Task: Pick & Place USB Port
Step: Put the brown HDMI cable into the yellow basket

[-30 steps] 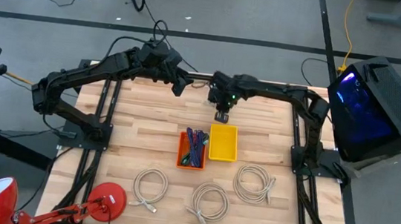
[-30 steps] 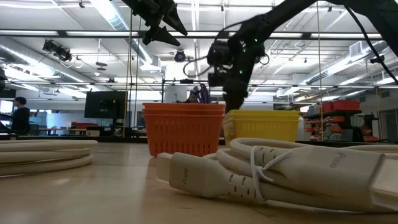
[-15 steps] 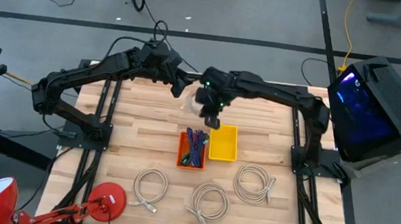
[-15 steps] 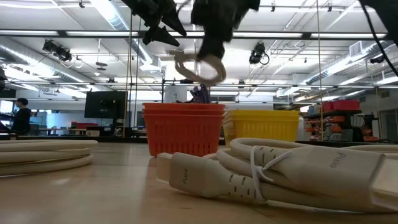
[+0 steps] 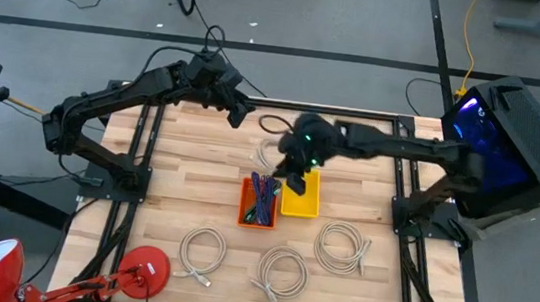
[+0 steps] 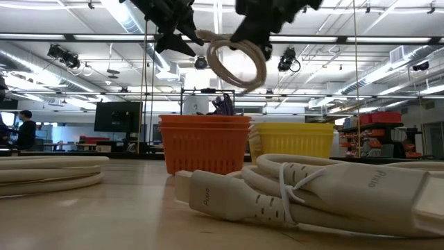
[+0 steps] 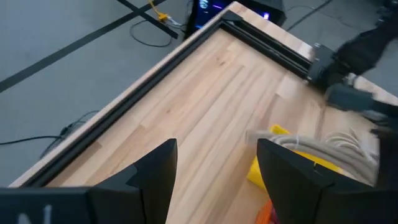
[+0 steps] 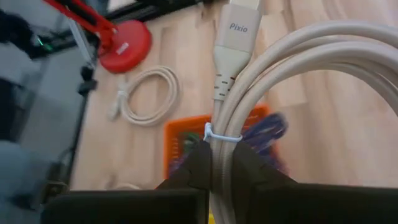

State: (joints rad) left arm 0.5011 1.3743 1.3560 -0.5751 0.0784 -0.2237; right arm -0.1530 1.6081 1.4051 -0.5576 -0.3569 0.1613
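Right arm now swung back toward table [image 5: 199,154] centre, over the yellow bin [image 5: 300,196]. Right gripper [image 5: 297,171] clenched on coiled beige USB cable [image 5: 272,154], now lifted clear, hanging above orange bin [image 5: 259,202] and yellow bin. Pick done; place looks next. Left gripper [image 5: 235,107] released, empty, near far edge. Three more coils [image 5: 282,271] waiting by near edge.

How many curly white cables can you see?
4. Three white cables lie coiled on the table in front of the bins. The right gripper holds the fourth above the table.
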